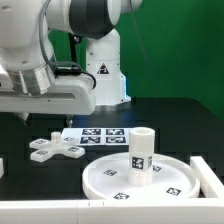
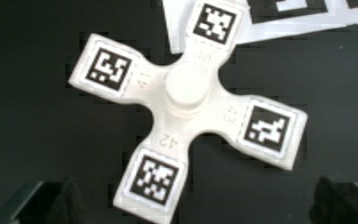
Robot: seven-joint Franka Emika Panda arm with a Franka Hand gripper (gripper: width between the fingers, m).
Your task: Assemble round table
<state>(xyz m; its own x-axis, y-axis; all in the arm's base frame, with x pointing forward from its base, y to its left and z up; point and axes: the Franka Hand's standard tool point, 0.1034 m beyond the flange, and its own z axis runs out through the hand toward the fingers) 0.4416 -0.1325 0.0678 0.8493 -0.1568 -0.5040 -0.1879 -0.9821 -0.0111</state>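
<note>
White plastic cross-shaped foot (image 2: 190, 110) lies flat on the black table (image 1: 180, 118), right under my wrist camera | gripper (image 2: 190, 204) above it, fingers (image 2: 37, 204) spread wide, holding nothing | leg (image 1: 141, 152) stands upright on the round disc (image 1: 100, 180), to the exterior view's right.

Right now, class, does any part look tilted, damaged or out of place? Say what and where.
Nothing stands out. The leg stands upright on the disc, and the foot lies flat by the marker board, with no visible damage.
</note>
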